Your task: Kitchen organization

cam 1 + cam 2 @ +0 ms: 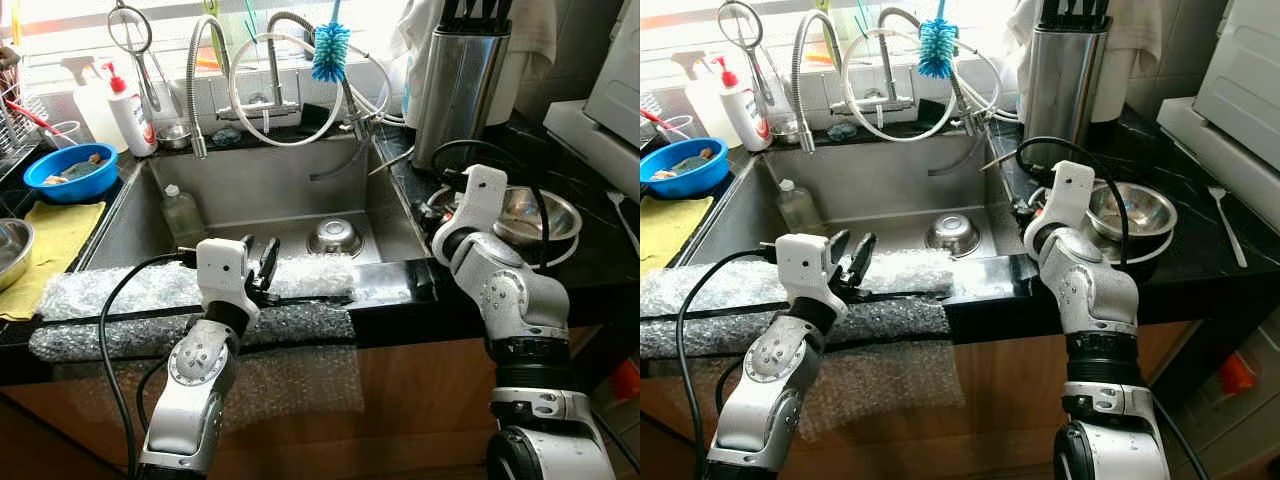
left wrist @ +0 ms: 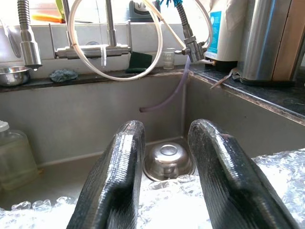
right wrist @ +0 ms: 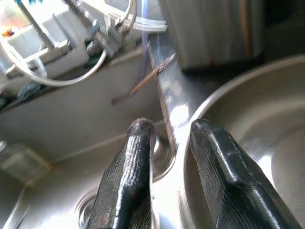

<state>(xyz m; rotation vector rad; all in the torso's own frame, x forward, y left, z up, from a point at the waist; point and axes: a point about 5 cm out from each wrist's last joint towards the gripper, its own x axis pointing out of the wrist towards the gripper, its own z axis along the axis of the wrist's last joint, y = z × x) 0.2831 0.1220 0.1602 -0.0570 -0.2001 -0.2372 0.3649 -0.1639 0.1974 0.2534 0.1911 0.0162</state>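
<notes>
Two steel bowls are the likely targets: a small bowl [image 1: 335, 238] upside down at the right side of the sink [image 1: 260, 185], and a larger bowl [image 1: 535, 215] on the table at right. The left gripper [image 1: 266, 262] hovers over the bubble wrap [image 1: 130, 290], fingers spread and empty. The right gripper [image 3: 171, 162], fingers parted, seems to straddle the larger bowl's rim; next it must close there.

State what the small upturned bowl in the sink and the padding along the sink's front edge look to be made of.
The small upturned bowl looks like polished stainless steel: silver, with mirror-like highlights. The padding looks like clear plastic bubble wrap: translucent, with rows of small air pockets that glint. The left tool hovers just above the padding.
</notes>
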